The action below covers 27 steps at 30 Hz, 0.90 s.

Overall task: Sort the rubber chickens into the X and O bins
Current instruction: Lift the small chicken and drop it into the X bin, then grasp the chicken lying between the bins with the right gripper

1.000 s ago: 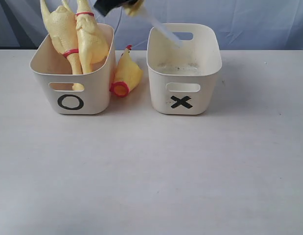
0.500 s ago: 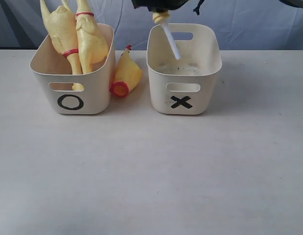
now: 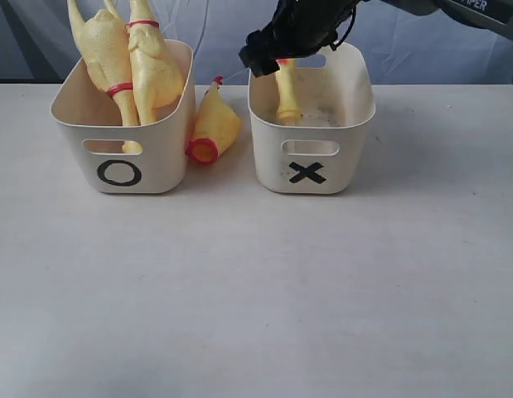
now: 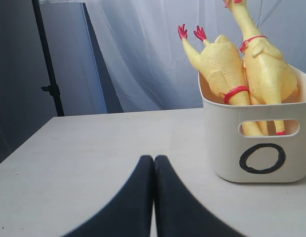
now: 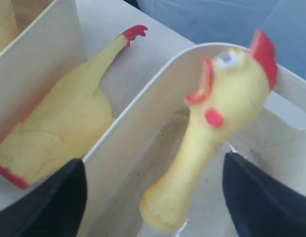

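Rubber chickens [image 3: 157,70], yellow with red combs, feet and neck rings: four counted. Two stand side by side in the O bin [image 3: 161,157], one feet-up [image 3: 107,58], both rising well above the rim. One small chicken [image 3: 287,91] hangs head-up inside the X bin [image 3: 343,157], directly beneath the right gripper [image 3: 273,56]. The right wrist view shows that gripper's fingers [image 5: 49,197] spread wide, one on either side of the bird and neither touching it, so it looks released into the bin; whether its lower end rests on the bin floor cannot be told. One loose chicken [image 3: 213,124] lies on its side on the bench [image 3: 256,290], in the gap between the two bins, touching or almost touching the O bin's wall. Bins: two, cream-white, standing side by side at the rear of the bench, O toward the left arm, X toward the right. Left gripper [image 4: 153,163]: fingers pressed together, holding nothing, raised over the bench and well apart from the O bin. Progress, as judged: three of four birds binned and one outstanding, the loose chicken, with its bin undetermined.
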{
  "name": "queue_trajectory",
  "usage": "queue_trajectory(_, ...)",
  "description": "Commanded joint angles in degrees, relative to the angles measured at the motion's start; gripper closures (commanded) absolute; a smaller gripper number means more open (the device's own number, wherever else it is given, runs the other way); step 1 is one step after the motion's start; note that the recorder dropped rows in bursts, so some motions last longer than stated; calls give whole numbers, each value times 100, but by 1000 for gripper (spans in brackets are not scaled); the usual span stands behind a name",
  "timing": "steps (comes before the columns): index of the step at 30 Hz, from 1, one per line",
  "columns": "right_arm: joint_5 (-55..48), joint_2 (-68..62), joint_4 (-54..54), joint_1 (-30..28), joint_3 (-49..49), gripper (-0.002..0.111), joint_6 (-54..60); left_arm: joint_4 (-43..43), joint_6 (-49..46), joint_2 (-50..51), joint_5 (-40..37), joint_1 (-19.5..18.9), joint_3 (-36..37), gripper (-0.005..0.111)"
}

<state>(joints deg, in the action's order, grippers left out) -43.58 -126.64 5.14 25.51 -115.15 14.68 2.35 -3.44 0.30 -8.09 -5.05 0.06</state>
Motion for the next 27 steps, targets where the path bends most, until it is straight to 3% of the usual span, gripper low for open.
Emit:
queue_trajectory(1,-105,249,996,67,-177,51,866,-11,15,-30,39,58,-6,107)
queue_trajectory(4,-822,404,2202,260,-177,53,3104,-11,15,-30,39,58,-6,107)
queue_trajectory(6,-1210,415,2221,450,-177,53,4158,-11,15,-30,39,58,-6,107)
queue_trajectory(8,-1315,356,1688,699,-164,52,4430,-11,15,-30,39,58,-6,107)
queue_trajectory(13,-1063,19,-45,1321,-164,34,4309,-11,15,-30,39,58,-6,107)
queue_trajectory(18,-408,-286,-1298,1609,-164,33,3300,-11,15,-30,39,58,-6,107)
queue_trajectory(27,-86,-739,-1969,1620,-164,33,2159,-11,15,-30,39,58,-6,107)
